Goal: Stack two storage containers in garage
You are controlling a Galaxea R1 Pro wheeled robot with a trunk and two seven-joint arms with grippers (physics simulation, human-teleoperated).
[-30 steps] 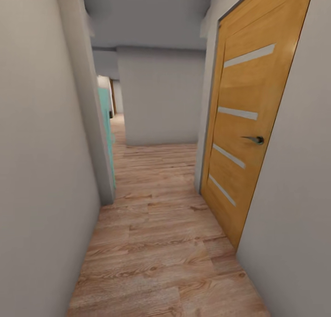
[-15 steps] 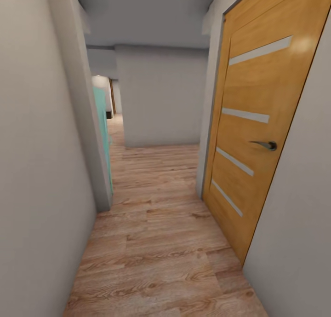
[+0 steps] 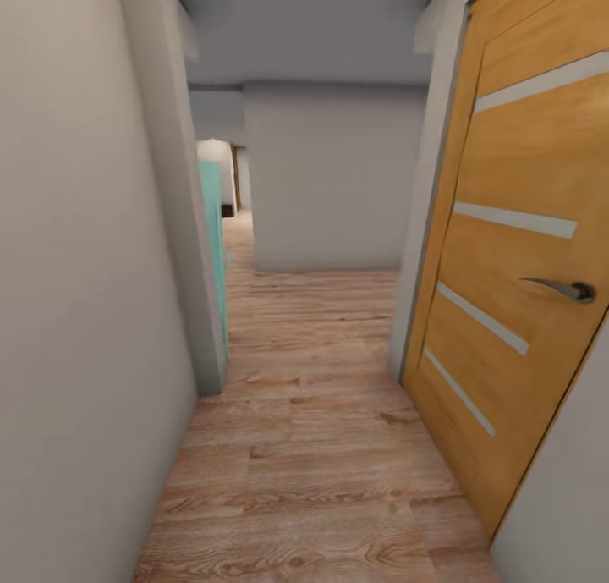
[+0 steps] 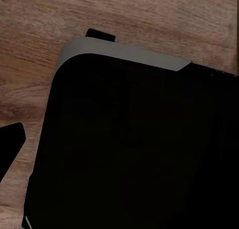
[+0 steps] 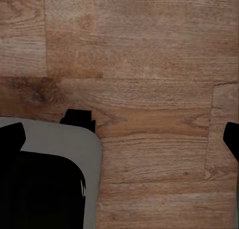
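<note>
A narrow hallway: orange door (image 3: 516, 253) shut at right, grey wall (image 3: 334, 177) ahead, teal panel (image 3: 216, 244) at left. Both claws are open.

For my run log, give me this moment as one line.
phase: in transit | place: hallway, wood plank floor | right side: closed orange door with lever handle | ahead: grey wall | containers: none seen

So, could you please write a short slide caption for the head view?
Narrow hallway with wood plank floor, grey walls, and a closed orange door with a metal handle at right.
</note>
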